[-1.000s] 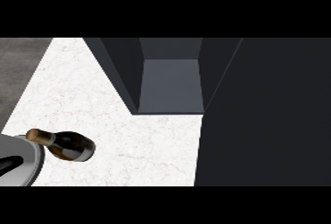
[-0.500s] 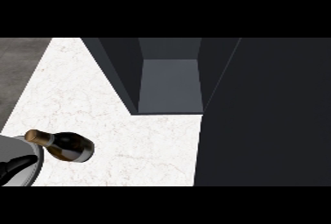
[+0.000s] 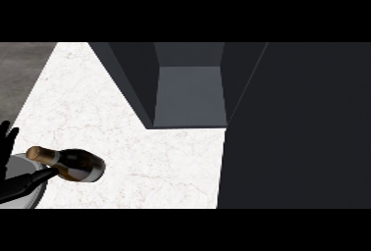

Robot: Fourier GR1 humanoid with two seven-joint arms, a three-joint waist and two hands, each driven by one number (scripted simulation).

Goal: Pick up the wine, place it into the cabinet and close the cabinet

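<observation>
Though only its black fingers show at the near left edge of the table [image 3: 145, 147], the left hand [image 3: 22, 185] sits just beside the wine [image 3: 71, 164], which stands upright, seen from above with the corked neck appearing to the left and slightly far and the wider body to the right; the fingers look stretched out rather than wrapped round the bottle, reaching toward its neck from the near side. The open cabinet [image 3: 190, 93] stands well apart, far and to the right, and the right hand is out of sight, so the left is my pick for the grasp.
</observation>
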